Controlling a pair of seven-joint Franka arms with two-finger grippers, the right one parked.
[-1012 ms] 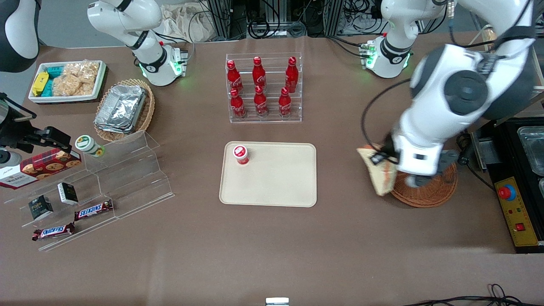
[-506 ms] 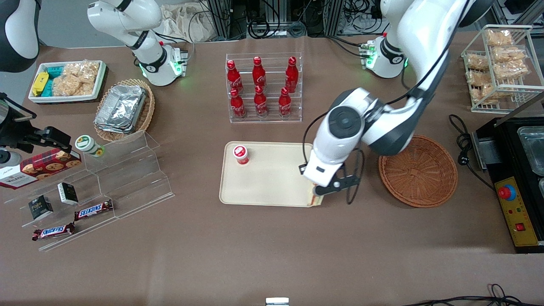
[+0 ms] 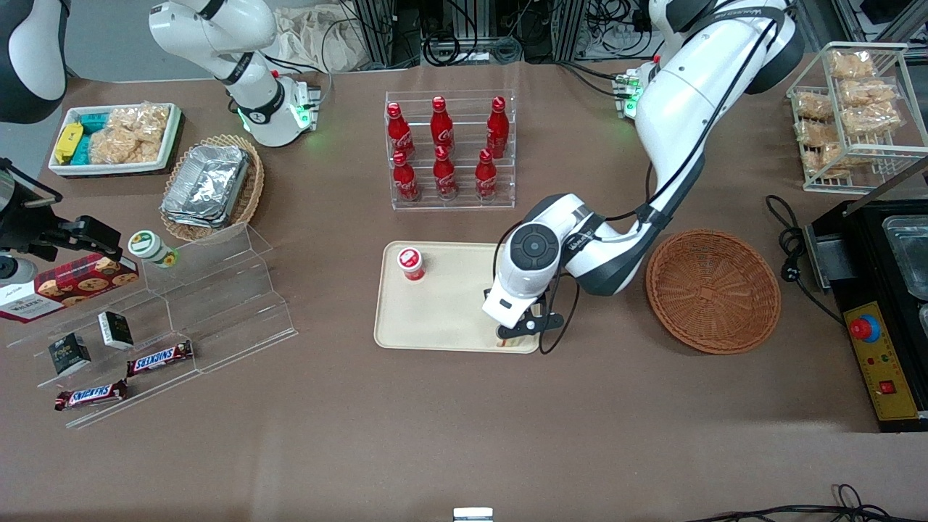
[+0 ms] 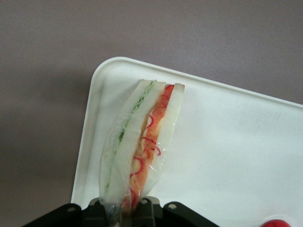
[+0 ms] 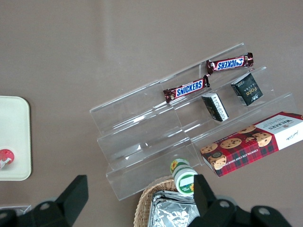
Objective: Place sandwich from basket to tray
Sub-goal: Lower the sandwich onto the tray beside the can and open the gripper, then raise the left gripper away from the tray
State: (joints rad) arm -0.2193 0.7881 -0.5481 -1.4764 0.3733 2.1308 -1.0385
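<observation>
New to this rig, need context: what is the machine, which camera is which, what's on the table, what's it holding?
Two white robot arms stand on a brown table; one works. The wide picture looks down from the front; the close-ups come from wrist cameras. The working arm's gripper hangs over the beige tray, at the corner nearest the front camera on the basket's side, shut on a wrapped sandwich. The wicker basket beside the tray holds nothing. A red-capped cup stands on the tray; cola bottles fill a rack farther from the camera.

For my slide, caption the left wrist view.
Gripper holds the wrapped sandwich over a corner of the tray.
</observation>
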